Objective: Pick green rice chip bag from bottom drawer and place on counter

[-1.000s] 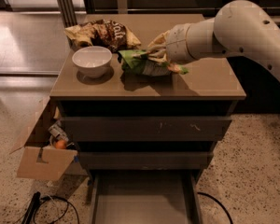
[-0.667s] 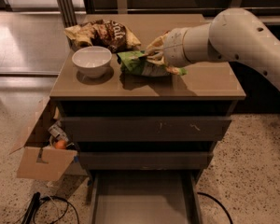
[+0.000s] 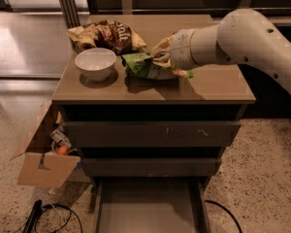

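Green rice chip bag (image 3: pixel 148 67), small, glossy and light green, lies on the beige-tan counter (image 3: pixel 208 84) of the grey drawer cabinet, about the middle of the top and a little toward the near side. From my single camera view I see it with its top up at the gripper's fingers, just right of a white round bowl (image 3: pixel 95 63) and just near of a crumpled brown and tan chip bag (image 3: pixel 109 35) that sits at the far left of the counter.

My gripper (image 3: pixel 160 57) is at the bag's far right end, right against it, at the end of the pale rounded arm (image 3: pixel 242 38) that reaches in from the right. The gripper is about half open and still opening; I cannot tell whether it has hold of the bag.

Below the counter, the two upper grey drawers (image 3: pixel 150 134) are pushed in, the top front showing light scuffs. The bottom drawer (image 3: pixel 148 208), a wide shallow grey tray, is pulled out toward me, and its flat floor is bare.

On the speckled floor to the left of the cabinet stands an open brown cardboard box (image 3: pixel 41 169) with something small and orange (image 3: pixel 63 150) among its contents. A black cable (image 3: pixel 53 215) curls on the floor near it
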Action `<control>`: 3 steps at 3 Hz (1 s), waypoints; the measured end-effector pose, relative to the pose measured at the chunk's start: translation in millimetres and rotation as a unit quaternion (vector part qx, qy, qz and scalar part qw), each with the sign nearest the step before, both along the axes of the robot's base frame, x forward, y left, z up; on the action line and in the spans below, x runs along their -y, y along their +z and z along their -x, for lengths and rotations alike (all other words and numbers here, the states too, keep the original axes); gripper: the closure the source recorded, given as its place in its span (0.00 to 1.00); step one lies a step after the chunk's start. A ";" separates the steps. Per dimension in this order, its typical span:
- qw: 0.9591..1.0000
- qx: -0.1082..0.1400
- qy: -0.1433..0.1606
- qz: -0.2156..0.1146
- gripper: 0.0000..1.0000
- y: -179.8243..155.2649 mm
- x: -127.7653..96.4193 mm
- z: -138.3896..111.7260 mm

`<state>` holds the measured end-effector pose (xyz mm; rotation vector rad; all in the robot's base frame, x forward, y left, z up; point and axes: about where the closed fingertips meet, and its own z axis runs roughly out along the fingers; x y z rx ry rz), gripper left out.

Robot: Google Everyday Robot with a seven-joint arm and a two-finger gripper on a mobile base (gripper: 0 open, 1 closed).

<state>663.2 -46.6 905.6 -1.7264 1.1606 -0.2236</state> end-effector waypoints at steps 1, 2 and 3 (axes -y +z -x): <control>1.000 0.000 0.000 0.000 0.27 0.0 0.0 0.0; 1.000 0.000 0.000 0.000 0.04 0.0 -0.1 0.0; 1.000 0.000 0.000 0.000 0.00 0.0 -0.1 0.0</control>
